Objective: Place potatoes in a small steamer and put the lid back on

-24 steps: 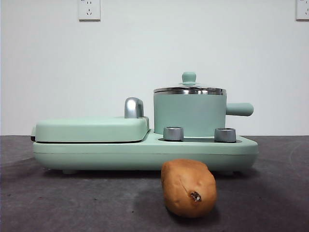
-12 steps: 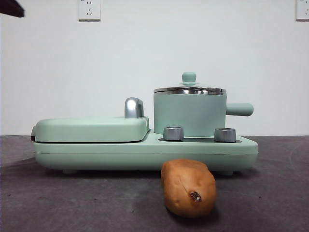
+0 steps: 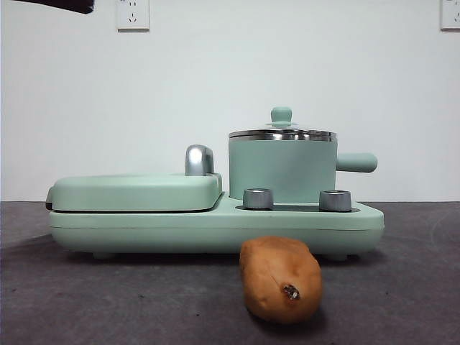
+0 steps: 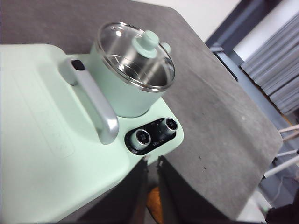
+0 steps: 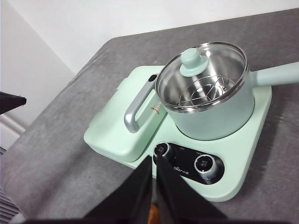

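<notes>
Potato (image 3: 281, 279) on the bench (image 3: 108, 302) at lower centre, lid (image 3: 282, 131) on the small steamer (image 3: 282, 169) behind it, left gripper (image 4: 152, 163) and right gripper (image 5: 154, 163) both pressed nearly together, holding nothing

Plain white wall (image 3: 230, 72) behind, two sockets up high: one (image 3: 133, 14) upper left, one (image 3: 451, 14) at right edge. Dark grey counter (image 3: 108, 302), matte. Even, flat lighting.
</notes>
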